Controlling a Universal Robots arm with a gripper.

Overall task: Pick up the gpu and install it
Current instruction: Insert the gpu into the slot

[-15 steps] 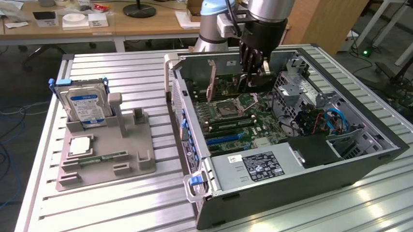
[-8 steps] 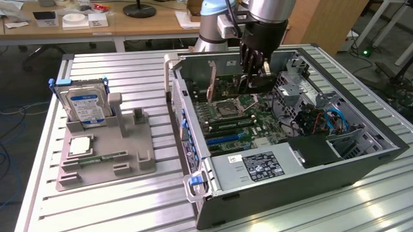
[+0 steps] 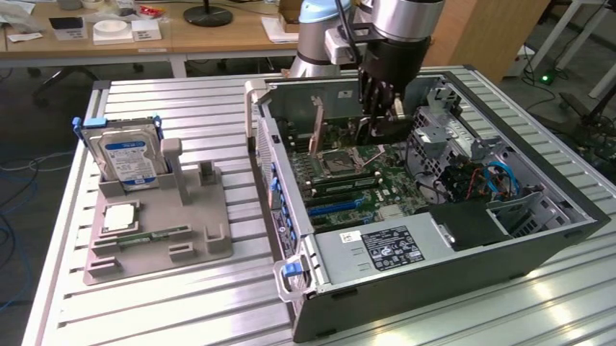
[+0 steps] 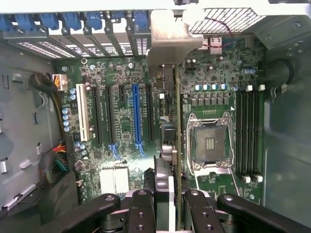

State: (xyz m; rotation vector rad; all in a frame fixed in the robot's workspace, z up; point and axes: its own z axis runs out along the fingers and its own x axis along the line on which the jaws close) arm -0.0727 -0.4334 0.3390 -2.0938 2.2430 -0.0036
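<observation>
The jaws squeeze the gpu (image 4: 168, 145) and hold it up on its edge inside the open computer case (image 3: 539, 241). The card is over the green motherboard (image 4: 121, 97), between the long blue slot (image 4: 137, 116) and the square chip socket (image 4: 209, 143). Its shiny end is by the case's back wall.

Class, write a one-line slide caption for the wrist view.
The claw holds the gpu edge-on above the motherboard.

Gripper (image 3: 380, 131) is down inside the open computer case (image 3: 462, 281) over the motherboard (image 3: 385, 184), hard drive (image 3: 125, 155) standing upright in a grey holder (image 3: 192, 231) on the exterior view's left.
</observation>
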